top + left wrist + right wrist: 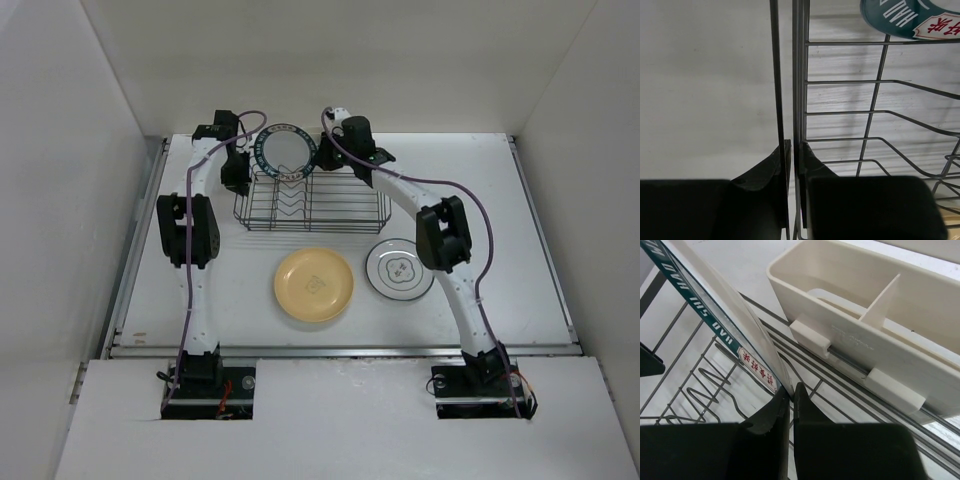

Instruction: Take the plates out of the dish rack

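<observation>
Teal-rimmed plate (700, 315) in dish rack (310, 205), cropped in both wrist views

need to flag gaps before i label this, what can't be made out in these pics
- white plate, top view: the right arm covers its right edge; centre motif too small to read.
- green-rimmed plate, right wrist view: cut off by the top and left frame edges, so its rim lettering is incomplete.
- dish rack, left wrist view: only one end shows; the left gripper hides the wire it clamps.
</observation>
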{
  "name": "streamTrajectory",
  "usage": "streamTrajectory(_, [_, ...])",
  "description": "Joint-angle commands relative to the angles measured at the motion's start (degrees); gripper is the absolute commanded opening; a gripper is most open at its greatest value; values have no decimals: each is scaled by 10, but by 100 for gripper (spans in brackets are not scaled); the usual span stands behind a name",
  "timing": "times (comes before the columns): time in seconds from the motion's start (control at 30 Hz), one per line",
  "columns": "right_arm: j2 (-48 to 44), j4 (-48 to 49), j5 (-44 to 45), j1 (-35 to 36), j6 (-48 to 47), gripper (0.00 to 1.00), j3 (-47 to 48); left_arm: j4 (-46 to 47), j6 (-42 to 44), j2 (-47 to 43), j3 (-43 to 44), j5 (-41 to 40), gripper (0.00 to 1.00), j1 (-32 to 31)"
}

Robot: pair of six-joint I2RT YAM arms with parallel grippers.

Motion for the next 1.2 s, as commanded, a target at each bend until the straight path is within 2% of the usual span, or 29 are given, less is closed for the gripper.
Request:
streamTrajectory(0.0, [-82,55,-6,5,3,0,-22,-14,9,-13,-19,-3,0,-3])
streamTrajectory(0.13, [-134,76,47,5,3,0,-48,-24,-4,-13,-13,4,0,-3])
streamTrajectory(0.23, [-184,134,111,10,3,0,-87,-29,-10,-13,-6,-4,0,-3])
streamTrajectory(0.33, [-199,180,129,10,3,0,-99,-30,-15,-7,-6,-9,0,-3])
streamTrajectory(0.5, [-205,173,134,10,3,0,-86,-35,-27,-7,-6,-1,0,2])
streamTrajectory(0.6, [-248,145,141,10,31,0,-105,-35,-40,-7,-1,26,0,8])
streamTrajectory(0.73, [-344,102,63,-42,144,0,-202,-35,-47,-7,5,55,0,8])
streamTrajectory(0.77, [-391,93,18,-70,169,0,-267,-35,-47,-7,10,61,0,8])
streamTrajectory(0.83, [-439,71,-28,-99,225,0,-335,-40,-54,0,31,61,0,8])
streamTrajectory(0.87, [-464,54,-81,-125,237,0,-408,-40,-59,0,39,61,0,8])
streamTrajectory(0.97, [-575,26,-150,-154,262,0,-524,-40,-72,0,53,74,0,8])
streamTrajectory(1.0, [-605,11,-173,-166,262,0,-591,-40,-78,0,53,74,0,8])
streamTrajectory(1.17, [-810,-112,-173,-199,268,0,-741,-29,-99,0,53,77,0,3])
